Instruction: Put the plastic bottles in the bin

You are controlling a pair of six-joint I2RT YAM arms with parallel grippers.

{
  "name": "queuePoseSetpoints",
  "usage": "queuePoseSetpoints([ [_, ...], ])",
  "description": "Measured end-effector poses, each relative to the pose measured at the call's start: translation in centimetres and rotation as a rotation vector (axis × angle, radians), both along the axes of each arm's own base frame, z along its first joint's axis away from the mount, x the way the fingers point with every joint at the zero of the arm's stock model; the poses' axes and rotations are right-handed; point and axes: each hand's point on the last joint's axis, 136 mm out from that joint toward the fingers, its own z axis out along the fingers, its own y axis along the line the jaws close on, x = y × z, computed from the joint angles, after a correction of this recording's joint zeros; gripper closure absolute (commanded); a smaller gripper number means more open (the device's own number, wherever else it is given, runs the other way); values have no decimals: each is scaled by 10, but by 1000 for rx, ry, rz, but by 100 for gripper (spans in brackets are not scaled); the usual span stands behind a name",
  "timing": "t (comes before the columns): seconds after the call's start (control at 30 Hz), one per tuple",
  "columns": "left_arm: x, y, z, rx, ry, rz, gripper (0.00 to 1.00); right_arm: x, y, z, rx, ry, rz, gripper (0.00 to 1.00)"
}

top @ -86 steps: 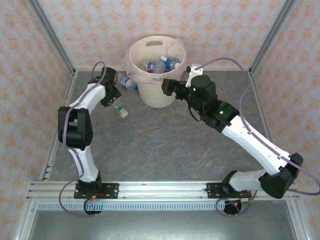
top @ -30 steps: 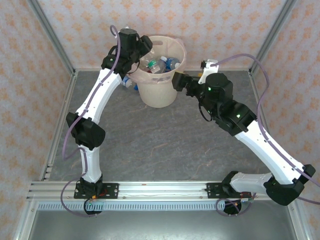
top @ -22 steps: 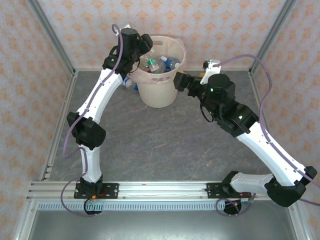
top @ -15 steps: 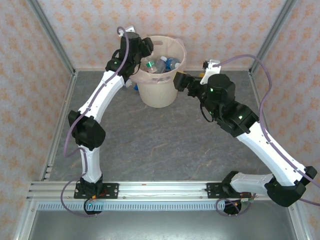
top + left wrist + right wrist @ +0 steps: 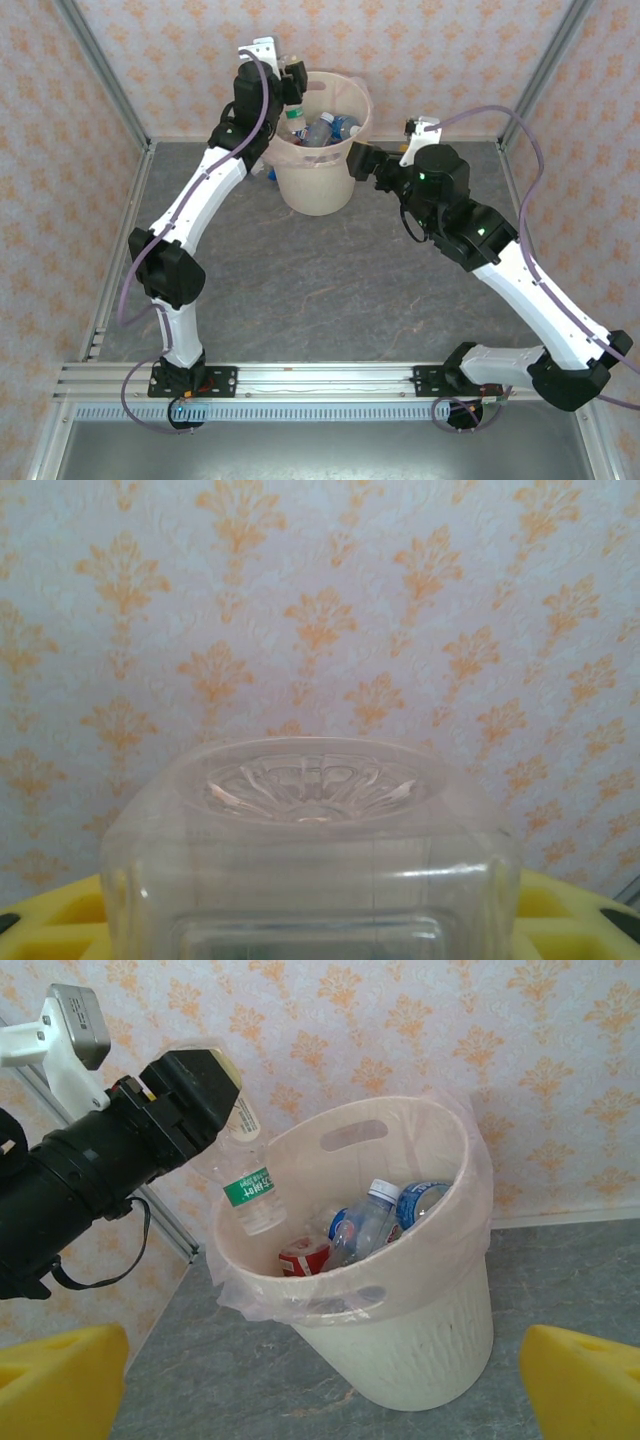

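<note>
Clamped in the left tool (image 5: 215, 1095): a clear bottle (image 5: 250, 1188) with a green label, base hanging tilted above the bin (image 5: 420, 1330), just inside its left rim. Neck and cap buried between the fingers, not to be made out. From the left wrist, ribbed base seen end-on against wallpaper (image 5: 300, 600), lower part cut off by the frame. Right tool (image 5: 358, 160) gaping, empty, beside the bin's right wall. Inside, other bottles (image 5: 365, 1225) heaped, partly masked by rim and liner; number hard to tell.
</note>
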Motion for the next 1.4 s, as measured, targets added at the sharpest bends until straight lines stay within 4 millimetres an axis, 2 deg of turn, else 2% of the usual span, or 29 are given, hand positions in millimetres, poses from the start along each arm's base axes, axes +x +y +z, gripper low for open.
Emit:
queuePoseSetpoints([
  [0.33, 1, -12, -17, 119, -6, -13, 46, 3, 1, 6, 7, -6, -11, 0],
  [0.5, 2, -12, -14, 169, -48, -8, 46, 5, -1, 6, 12, -6, -28, 0],
  [0.7, 5, -12, -24, 246, -68, -3, 46, 8, -4, 10, 26, -28, -52, 1],
  [0.97, 5, -11, -5, 303, -169, 17, 46, 9, -5, 15, 41, -52, -62, 0],
  [1.13, 10, -13, 1, 322, -215, 27, 47, 9, -5, 17, 45, -55, -63, 0],
  [1.23, 18, -17, -9, 337, -219, 28, 47, 9, -5, 19, 48, -58, -63, 0],
  [1.4, 34, -25, -35, 384, -194, 33, 46, 11, -4, 20, 47, -57, -63, 0],
])
